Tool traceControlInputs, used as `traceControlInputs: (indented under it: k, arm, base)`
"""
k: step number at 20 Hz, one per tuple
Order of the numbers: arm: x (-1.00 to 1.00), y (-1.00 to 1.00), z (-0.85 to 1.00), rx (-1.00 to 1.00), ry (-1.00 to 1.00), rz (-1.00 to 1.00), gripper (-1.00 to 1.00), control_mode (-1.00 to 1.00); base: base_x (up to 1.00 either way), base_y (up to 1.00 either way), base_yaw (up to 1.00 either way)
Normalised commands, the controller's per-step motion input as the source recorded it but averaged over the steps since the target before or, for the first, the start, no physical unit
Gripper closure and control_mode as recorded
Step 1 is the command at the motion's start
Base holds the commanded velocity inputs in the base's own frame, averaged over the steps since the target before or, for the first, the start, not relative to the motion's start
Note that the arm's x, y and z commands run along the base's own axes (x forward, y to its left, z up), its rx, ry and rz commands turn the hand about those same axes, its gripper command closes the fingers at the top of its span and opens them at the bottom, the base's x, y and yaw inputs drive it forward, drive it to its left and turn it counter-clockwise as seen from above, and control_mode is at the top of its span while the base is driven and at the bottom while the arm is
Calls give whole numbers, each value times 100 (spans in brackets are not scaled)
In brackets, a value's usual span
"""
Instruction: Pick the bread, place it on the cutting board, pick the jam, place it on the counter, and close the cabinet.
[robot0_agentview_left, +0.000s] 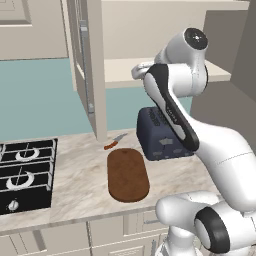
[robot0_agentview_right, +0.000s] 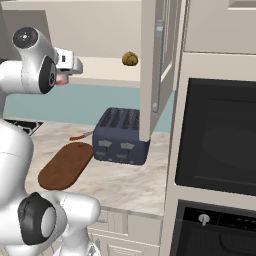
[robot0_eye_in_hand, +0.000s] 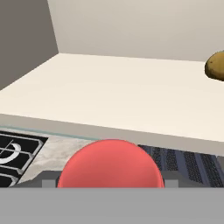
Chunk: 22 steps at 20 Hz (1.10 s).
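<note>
Beige marbled counter runs across the lower half of both base views, with the dark brown cutting board lying bare near its front edge, a small knife with an orange handle just behind it and a dark blue toaster beside it to the right. At the left edge of the left base view sits the black gas stove. Above the counter the cabinet stands with its door swung out, the silver bar handle on its edge. Lifted in front of the pale shelf, the gripper is clamped on the jam: the hand view shows the red jar as a large round shape low in the centre, pressed between the fingers, while in the right base view only a sliver of red peeks from under the white hand at upper left. In the left base view the arm's wrist covers part of the hand. Farther back, the bread rests on the shelf, well apart from the jar; it appears at the right edge of the hand view and upper centre of the right base view.
</note>
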Motion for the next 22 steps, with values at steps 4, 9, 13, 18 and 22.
traceControlInputs:
  k: [4,9,13,18,22]
  arm:
    - [-36,-1,0,0,2,0,100,-100]
    - [-27,0,-4,0,2,0,100,-100]
    - [-16,0,-23,0,0,0,100,-100]
    - [-11,0,-37,0,0,0,100,-100]
    - [-8,-2,-38,0,0,0,100,-100]
  base:
    - [0,0,0]
    - [0,0,0]
    - [0,0,0]
    - [0,0,0]
    - [0,0,0]
